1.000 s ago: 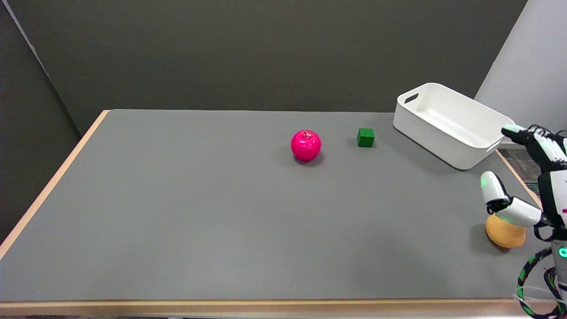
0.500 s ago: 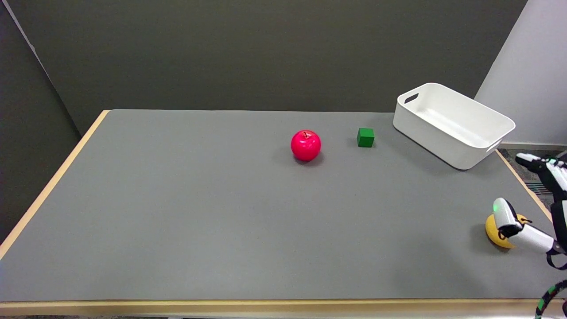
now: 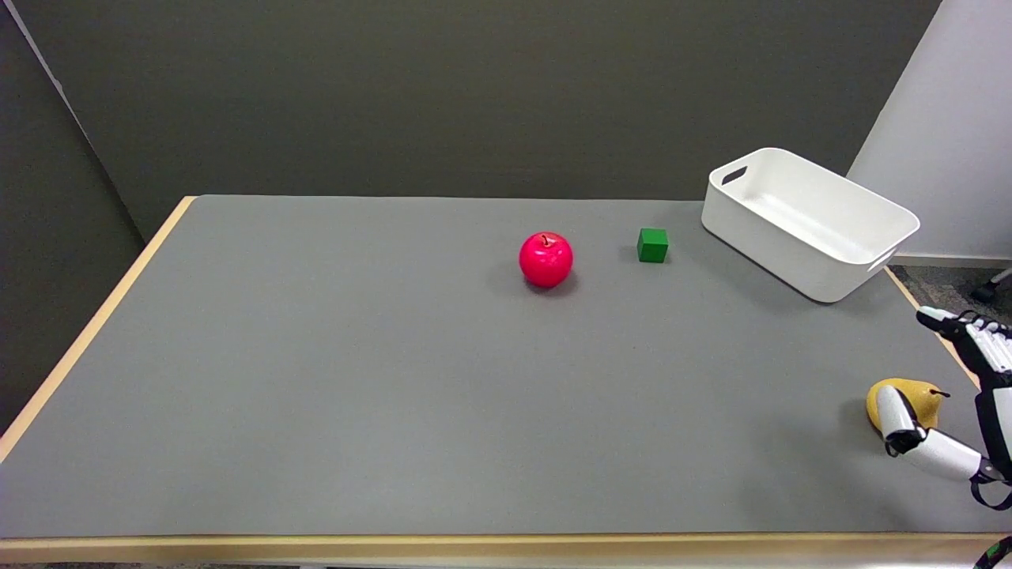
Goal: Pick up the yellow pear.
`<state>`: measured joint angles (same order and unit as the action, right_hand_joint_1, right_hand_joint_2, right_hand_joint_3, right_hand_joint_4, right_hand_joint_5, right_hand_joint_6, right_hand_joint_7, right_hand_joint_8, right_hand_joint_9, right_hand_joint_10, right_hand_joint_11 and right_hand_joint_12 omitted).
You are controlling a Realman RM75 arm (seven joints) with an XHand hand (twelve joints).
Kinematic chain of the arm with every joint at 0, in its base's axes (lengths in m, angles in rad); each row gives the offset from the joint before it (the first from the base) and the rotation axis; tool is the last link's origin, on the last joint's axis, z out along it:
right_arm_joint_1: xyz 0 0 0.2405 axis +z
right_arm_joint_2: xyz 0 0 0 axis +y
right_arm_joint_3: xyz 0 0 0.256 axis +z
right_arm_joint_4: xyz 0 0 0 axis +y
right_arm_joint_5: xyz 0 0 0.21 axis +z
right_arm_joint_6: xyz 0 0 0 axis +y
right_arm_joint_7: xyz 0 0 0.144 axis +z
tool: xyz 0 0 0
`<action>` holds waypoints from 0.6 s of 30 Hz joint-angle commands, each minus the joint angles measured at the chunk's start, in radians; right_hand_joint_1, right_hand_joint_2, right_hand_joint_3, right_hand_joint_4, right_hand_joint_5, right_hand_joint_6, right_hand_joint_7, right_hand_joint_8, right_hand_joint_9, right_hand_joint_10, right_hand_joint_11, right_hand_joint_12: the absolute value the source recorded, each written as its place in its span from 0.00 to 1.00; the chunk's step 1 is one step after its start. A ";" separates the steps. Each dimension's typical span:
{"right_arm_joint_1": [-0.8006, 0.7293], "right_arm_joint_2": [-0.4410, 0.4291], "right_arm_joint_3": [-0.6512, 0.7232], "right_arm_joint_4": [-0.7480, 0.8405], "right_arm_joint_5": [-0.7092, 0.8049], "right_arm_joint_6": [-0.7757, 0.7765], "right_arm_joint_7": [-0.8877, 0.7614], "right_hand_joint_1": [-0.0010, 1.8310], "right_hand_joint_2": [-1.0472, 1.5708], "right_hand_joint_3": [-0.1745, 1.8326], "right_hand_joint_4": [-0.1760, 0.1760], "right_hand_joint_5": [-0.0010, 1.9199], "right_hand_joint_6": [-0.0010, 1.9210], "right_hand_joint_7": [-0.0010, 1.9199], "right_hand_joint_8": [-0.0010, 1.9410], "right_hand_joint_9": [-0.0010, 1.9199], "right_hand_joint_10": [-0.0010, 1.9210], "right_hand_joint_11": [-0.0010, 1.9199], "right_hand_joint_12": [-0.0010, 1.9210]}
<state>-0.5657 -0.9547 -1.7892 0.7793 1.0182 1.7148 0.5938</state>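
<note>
Even, diffuse overhead light fills the scene, and the gray surface (image 3: 356, 379) shows no glare. The red apple (image 3: 545, 259) carries small highlights and casts a soft shadow at its base. Focus is sharp throughout, with no motion blur and no visible edge distortion.

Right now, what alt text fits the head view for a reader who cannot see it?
The right hand, fingers spread, brackets a yellow pear lying on the grey table near its right edge, not yet lifted. Farther back sit a red apple, a green cube and an empty white bin.
</note>
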 commanded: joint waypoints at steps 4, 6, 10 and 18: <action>0.132 -0.065 -0.043 -0.253 0.061 -0.025 0.201 0.23 0.63 0.57 0.52 0.11 0.25 0.14 0.21 0.12 0.39 0.00 0.49; 0.135 -0.064 -0.043 -0.258 0.061 -0.028 0.201 0.23 0.63 0.57 0.52 0.11 0.25 0.14 0.21 0.11 0.39 0.00 0.48; 0.143 -0.064 -0.045 -0.266 0.061 -0.047 0.199 0.23 0.63 0.57 0.52 0.11 0.25 0.14 0.21 0.11 0.39 0.00 0.48; 0.188 -0.077 -0.055 -0.321 0.050 -0.074 0.202 0.23 0.63 0.57 0.51 0.11 0.25 0.13 0.20 0.10 0.38 0.00 0.47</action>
<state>-0.4591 -1.0040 -1.8259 0.5772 1.0619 1.6831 0.7427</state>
